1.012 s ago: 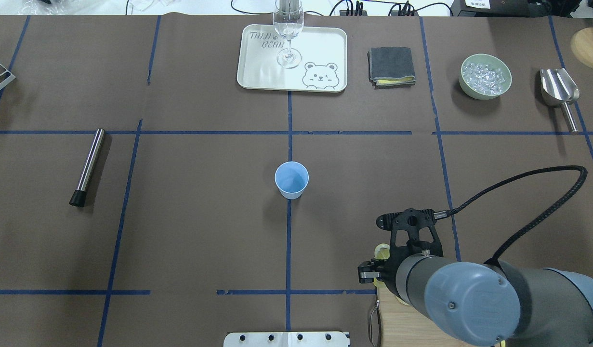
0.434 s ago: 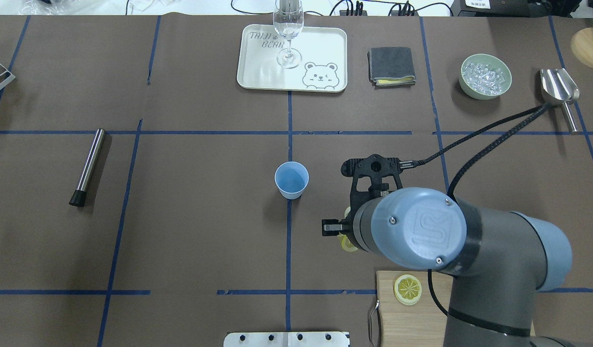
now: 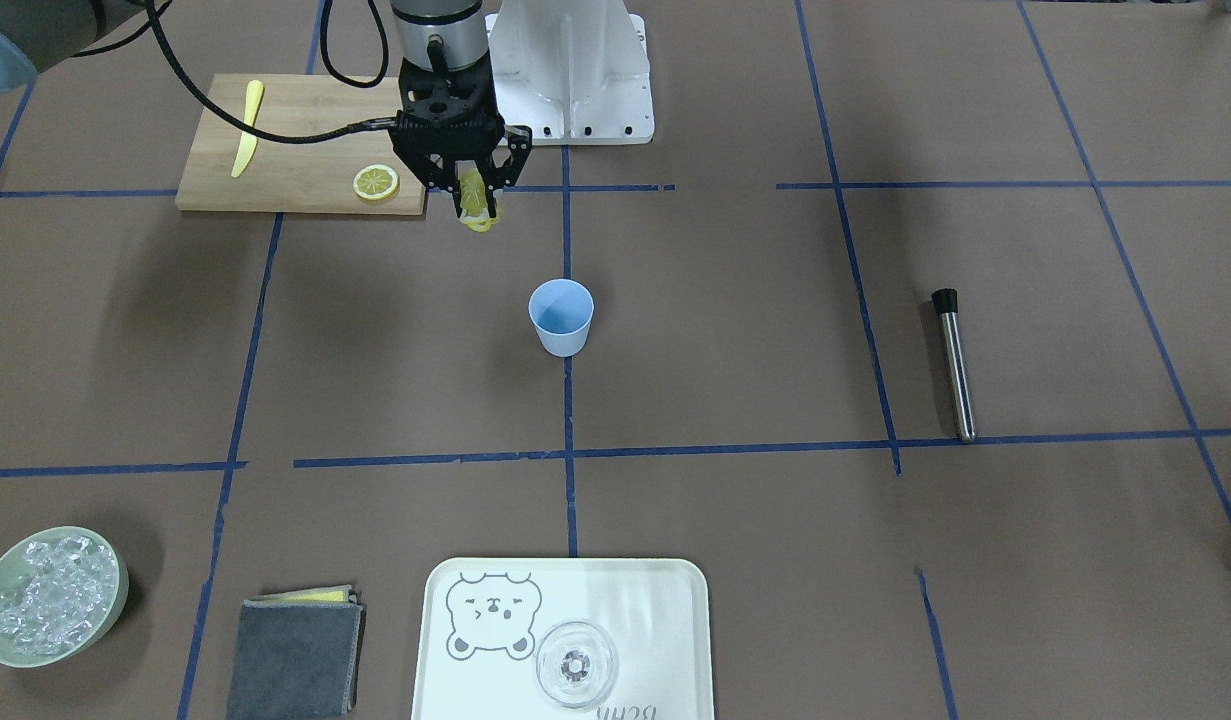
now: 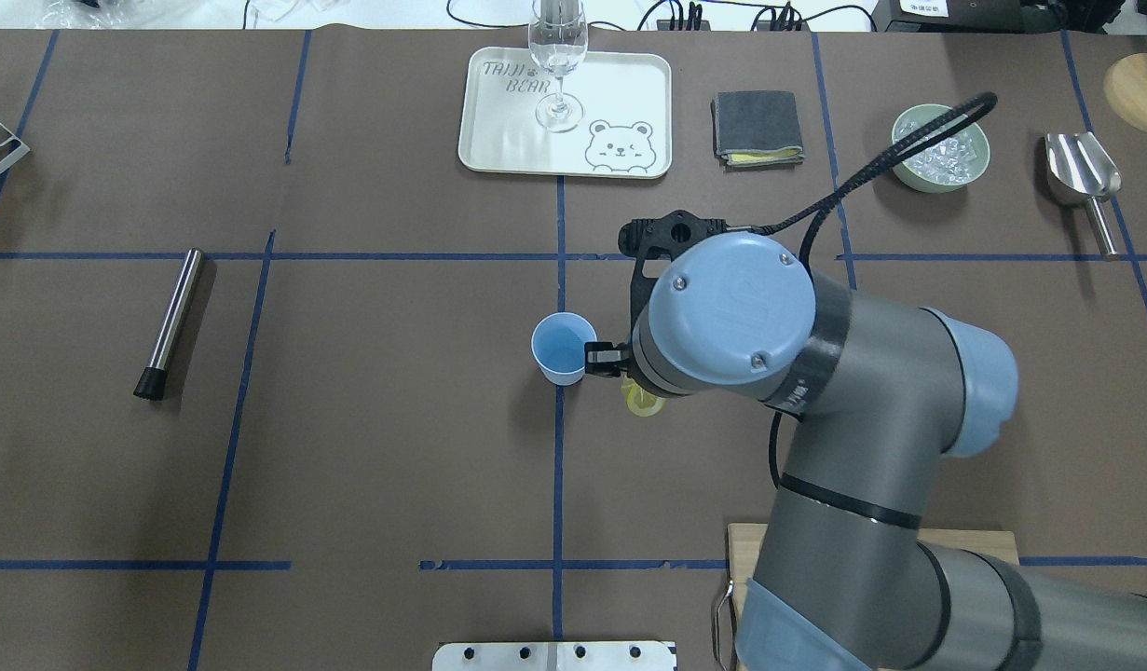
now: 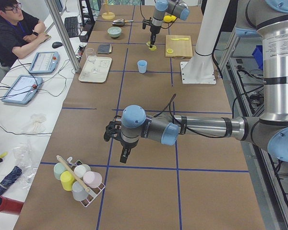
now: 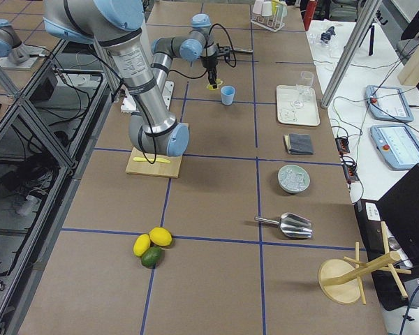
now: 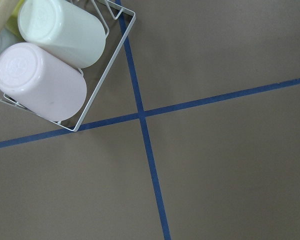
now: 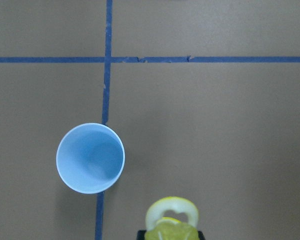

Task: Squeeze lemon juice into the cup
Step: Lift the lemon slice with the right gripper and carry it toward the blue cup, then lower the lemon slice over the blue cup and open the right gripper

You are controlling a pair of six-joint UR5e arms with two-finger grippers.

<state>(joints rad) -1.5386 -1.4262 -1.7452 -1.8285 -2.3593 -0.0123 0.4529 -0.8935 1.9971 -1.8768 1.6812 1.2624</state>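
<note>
The light-blue cup (image 3: 561, 316) stands upright and empty at the table's middle; it also shows in the overhead view (image 4: 564, 348) and the right wrist view (image 8: 90, 158). My right gripper (image 3: 475, 203) is shut on a lemon slice (image 3: 478, 212), held on edge in the air just beside the cup, on its right in the overhead view. The slice (image 8: 172, 220) sits at the bottom edge of the right wrist view, apart from the cup's rim. A second lemon slice (image 3: 375, 183) lies on the cutting board. My left gripper (image 5: 124, 155) hangs far off near a cup rack; it is empty, but I cannot tell whether it is open or shut.
The wooden cutting board (image 3: 295, 150) carries a yellow plastic knife (image 3: 245, 125). A tray (image 3: 665, 620) with a wine glass (image 3: 575, 665), a folded cloth (image 3: 295, 650), a green bowl of ice (image 3: 50, 595), a metal rod (image 3: 955, 365) and a scoop (image 4: 1085, 182) lie around.
My right arm has carried the lemon slice from the cutting board forward and to the left, up beside the cup. The second slice stayed on the board.
</note>
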